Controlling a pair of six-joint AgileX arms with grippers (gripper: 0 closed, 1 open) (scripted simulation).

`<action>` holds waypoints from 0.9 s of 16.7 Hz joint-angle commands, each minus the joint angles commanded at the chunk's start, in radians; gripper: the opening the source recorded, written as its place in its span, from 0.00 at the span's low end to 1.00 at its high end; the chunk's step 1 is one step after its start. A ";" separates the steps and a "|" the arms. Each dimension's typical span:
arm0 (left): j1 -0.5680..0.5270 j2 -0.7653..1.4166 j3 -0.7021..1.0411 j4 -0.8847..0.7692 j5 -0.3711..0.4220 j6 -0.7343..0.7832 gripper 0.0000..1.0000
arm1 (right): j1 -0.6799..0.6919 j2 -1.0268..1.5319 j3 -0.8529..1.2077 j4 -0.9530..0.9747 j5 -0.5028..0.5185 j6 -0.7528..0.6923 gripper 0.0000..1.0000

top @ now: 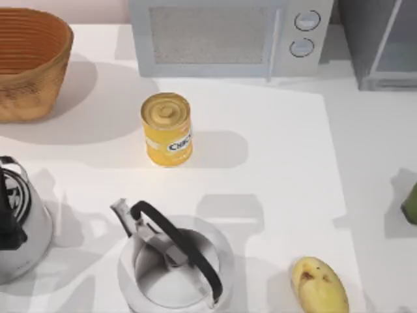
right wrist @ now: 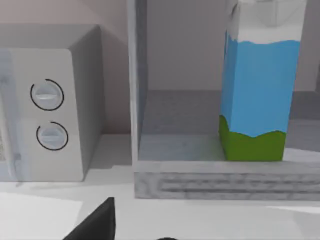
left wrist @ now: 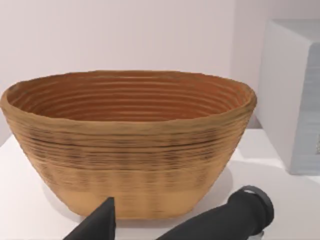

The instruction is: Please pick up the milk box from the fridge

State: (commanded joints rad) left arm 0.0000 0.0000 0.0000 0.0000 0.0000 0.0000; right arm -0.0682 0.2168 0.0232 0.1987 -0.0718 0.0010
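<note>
The milk box (right wrist: 260, 90) stands upright on the floor of the open fridge (right wrist: 200, 180), right at its front sill and toward the side away from the microwave (right wrist: 50, 105), so a reach in from the front looks workable. In the top view the fridge (top: 381, 45) sits at the table's far right corner, next to the microwave (top: 228, 36). The right gripper (right wrist: 100, 222) faces this opening from outside, well short of the carton; whether its jaws are wide or narrow I cannot tell. The left gripper (left wrist: 150, 222) rests facing the wicker basket (left wrist: 130, 145), apparently parked; its opening cannot be told either. The yellow can (top: 167, 128), kettle (top: 172, 261) and potato (top: 319, 285) stand clear of the approach.
</note>
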 joint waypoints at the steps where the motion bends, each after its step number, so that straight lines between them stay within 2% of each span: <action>1: 0.000 0.000 0.000 0.000 0.000 0.000 1.00 | -0.021 0.071 0.007 0.066 -0.020 0.000 1.00; 15: 0.000 0.000 0.000 0.000 0.000 0.000 1.00 | -0.377 1.246 0.133 1.129 -0.348 0.015 1.00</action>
State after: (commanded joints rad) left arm 0.0000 0.0000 0.0000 0.0000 0.0000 0.0000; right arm -0.4451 1.4628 0.1565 1.3276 -0.4200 0.0158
